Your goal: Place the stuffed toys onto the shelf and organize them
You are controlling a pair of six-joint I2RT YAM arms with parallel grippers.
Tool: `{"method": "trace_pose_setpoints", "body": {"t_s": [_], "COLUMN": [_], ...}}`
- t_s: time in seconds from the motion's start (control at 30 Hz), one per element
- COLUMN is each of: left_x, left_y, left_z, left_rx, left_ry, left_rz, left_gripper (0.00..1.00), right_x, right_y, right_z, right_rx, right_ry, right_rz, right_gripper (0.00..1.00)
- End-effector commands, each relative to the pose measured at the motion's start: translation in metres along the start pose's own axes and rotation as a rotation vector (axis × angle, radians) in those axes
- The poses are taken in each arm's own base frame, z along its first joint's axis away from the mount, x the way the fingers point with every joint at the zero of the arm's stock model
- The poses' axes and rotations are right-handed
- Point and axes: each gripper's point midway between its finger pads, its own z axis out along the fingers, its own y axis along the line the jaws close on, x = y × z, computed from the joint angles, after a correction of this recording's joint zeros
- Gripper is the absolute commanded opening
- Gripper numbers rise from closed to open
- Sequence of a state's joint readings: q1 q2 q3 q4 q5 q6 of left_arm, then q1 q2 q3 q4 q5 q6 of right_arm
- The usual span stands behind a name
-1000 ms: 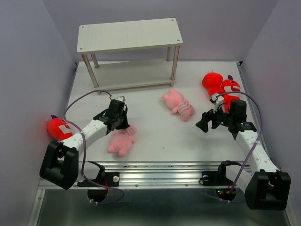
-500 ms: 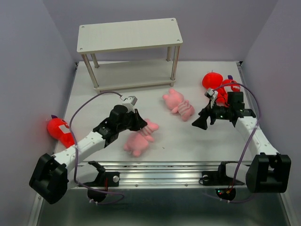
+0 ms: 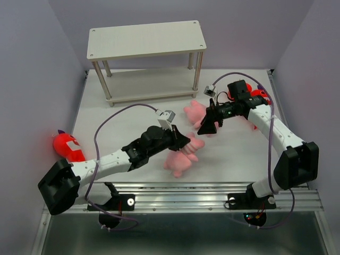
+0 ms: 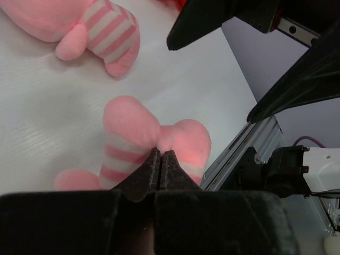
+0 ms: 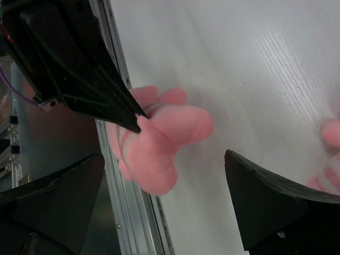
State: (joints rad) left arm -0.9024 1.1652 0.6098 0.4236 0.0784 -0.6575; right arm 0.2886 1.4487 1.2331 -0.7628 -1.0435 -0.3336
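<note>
Here, left jaws tight on one pink pig, right jaws wide apart beside the other pig, shelf beyond.

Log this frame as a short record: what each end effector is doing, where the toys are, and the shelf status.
left end effector: shut on striped pink pig
right end effector: open, over second pink pig
red shark: far left edge, untouched
other red plush: far right, partly hidden
shelf: no toys on either tier
</note>
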Motion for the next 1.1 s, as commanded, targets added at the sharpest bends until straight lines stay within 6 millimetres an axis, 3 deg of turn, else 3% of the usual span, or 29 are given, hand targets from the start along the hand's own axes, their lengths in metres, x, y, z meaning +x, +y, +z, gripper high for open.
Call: {"method": "trace_pose_setpoints", "body": {"t_s": [0.0, 0.4, 0.7, 0.8, 0.87, 0.9, 0.93, 1.03, 1.07], "left_x": [-0.033, -0.045, -0.043, -0.044, -0.046, -0.047, -0.048, -0.049, -0.051], "left_y": [-0.038, -0.049, -0.054, -0.054, -0.054, -0.054, -0.055, -0.053, -0.055], "left_z": [0.012, 0.014, 0.009, 0.006, 0.004, 0.002, 0.000, -0.004, -0.007], "left_rx": [0.053, 0.055, 0.077, 0.083, 0.082, 0.084, 0.086, 0.084, 0.091], "left_ry": [-0.133, -0.200, -0.209, -0.216, -0.225, -0.231, -0.236, -0.246, -0.254], "left_rz": [0.013, 0.015, -0.004, -0.007, -0.010, -0.012, -0.013, -0.013, -0.016], "left_gripper": [0.00, 0.00, 0.00, 0.00, 0.00, 0.00, 0.00, 0.00, 0.00], "right_x": [-0.004, 0.039, 0.037, 0.034, 0.035, 0.035, 0.034, 0.028, 0.026], "right_y": [0.007, 0.013, 0.025, 0.026, 0.030, 0.031, 0.031, 0.030, 0.030], "right_z": [0.002, 0.005, 0.027, 0.032, 0.035, 0.036, 0.037, 0.036, 0.036], "right_rx": [-0.016, -0.009, -0.089, -0.121, -0.144, -0.159, -0.165, -0.158, -0.154], "right_ry": [0.052, 0.167, 0.167, 0.162, 0.172, 0.174, 0.172, 0.160, 0.154], "right_rz": [0.097, 0.093, 0.077, 0.074, 0.072, 0.074, 0.072, 0.048, 0.039], "right_gripper": [1.00, 0.97, 0.83, 0.69, 0.48, 0.29, 0.19, 0.01, 0.01]}}
